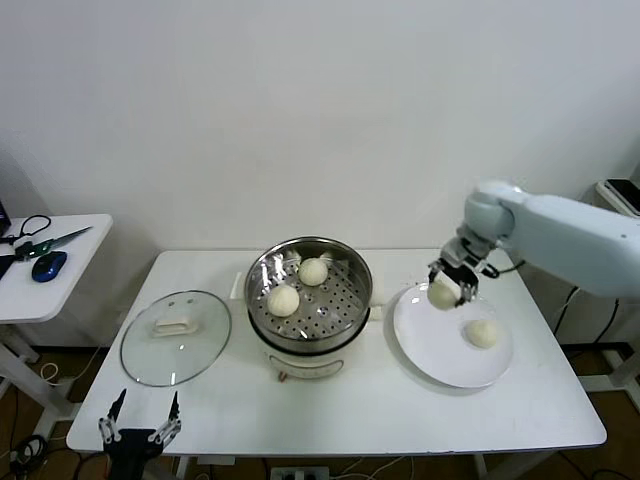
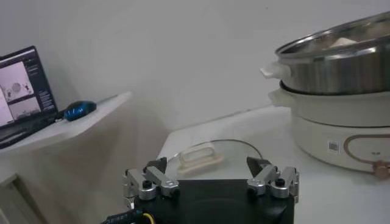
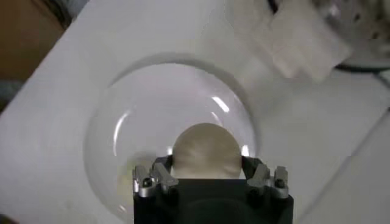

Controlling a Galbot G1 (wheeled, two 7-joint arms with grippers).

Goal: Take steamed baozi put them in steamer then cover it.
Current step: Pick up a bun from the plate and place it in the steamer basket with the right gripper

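The steel steamer [image 1: 352, 268] stands mid-table on its white base and holds two baozi [image 1: 283, 299] [image 1: 313, 271]. My right gripper [image 1: 449, 284] is shut on a third baozi [image 1: 442, 295] and holds it well above the white plate [image 1: 430, 350]. The held bun fills the jaws in the right wrist view [image 3: 206, 151]. A fourth baozi [image 1: 482, 333] lies on the plate. The glass cover [image 1: 176, 336] with its cream handle lies flat to the left of the steamer. My left gripper [image 1: 138, 418] is open, raised at the table's front left edge.
A side table [image 1: 55, 262] at far left carries scissors, a blue mouse [image 1: 48, 265] and a laptop [image 2: 24, 91]. The steamer's side [image 2: 341, 91] rises close on one side of the left wrist view.
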